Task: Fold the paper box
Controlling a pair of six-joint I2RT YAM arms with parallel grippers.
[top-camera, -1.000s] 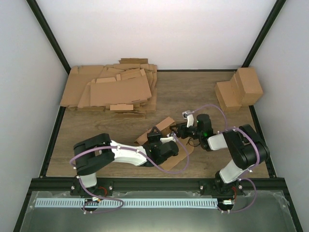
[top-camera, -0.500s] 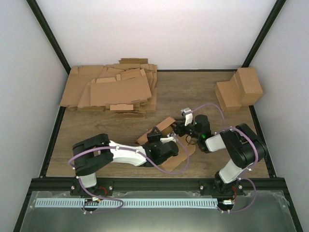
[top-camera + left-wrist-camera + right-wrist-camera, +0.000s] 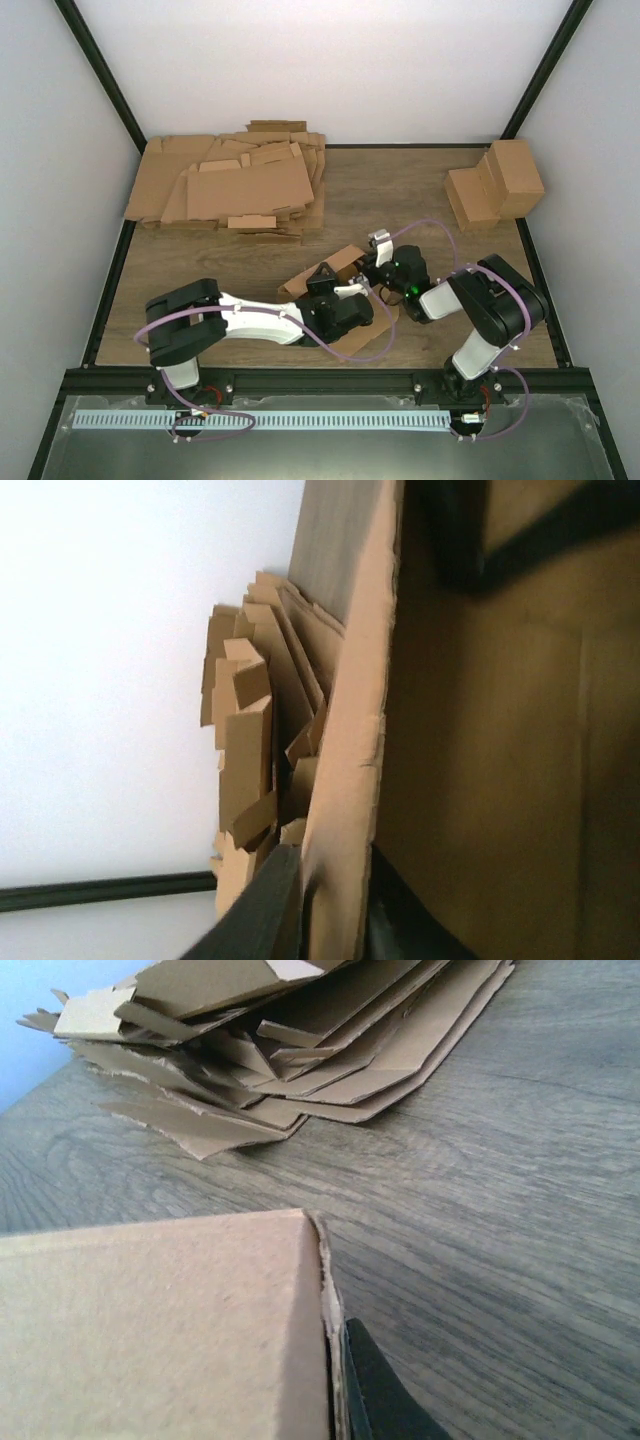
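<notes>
Right arm (image 3: 495,300) reaching leftward, folded low — right pincer (image 3: 367,267) and left pincer (image 3: 335,920) both pinching the paper box (image 3: 345,257)

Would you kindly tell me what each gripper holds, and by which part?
The left gripper pinches the paper box by a panel's edge; the right gripper grips it too.

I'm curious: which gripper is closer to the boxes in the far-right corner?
Right. The right gripper is front-left of the corner boxes; the left gripper is even farther left.
</notes>
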